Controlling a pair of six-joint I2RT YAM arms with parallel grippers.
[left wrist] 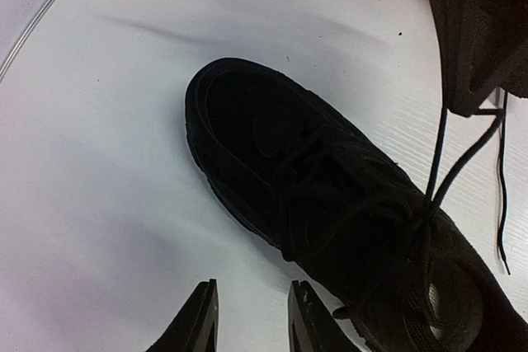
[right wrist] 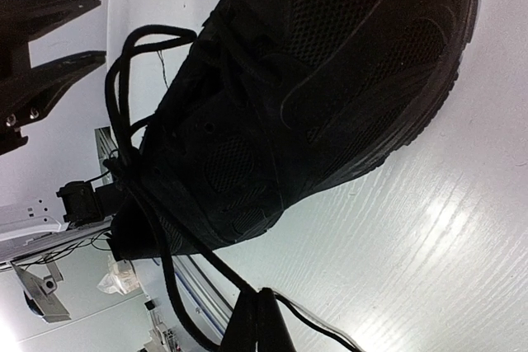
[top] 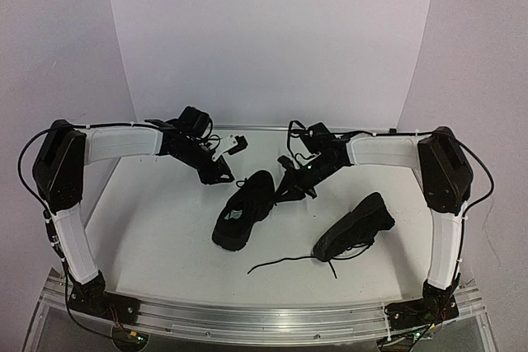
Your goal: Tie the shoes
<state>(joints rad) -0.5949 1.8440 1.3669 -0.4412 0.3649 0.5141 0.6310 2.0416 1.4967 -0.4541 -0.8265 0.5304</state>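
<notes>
Two sets | left jaws slightly apart, near shoe point(left wrist: 272, 154) | right jaws clamped on its lace point(left wrist: 436, 158)

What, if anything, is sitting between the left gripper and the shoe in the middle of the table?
Nothing visible. In the left wrist view only bare table lies between the open left gripper and the middle shoe. The right gripper holds that shoe's lace on the shoe's other side, not in the path.
</notes>
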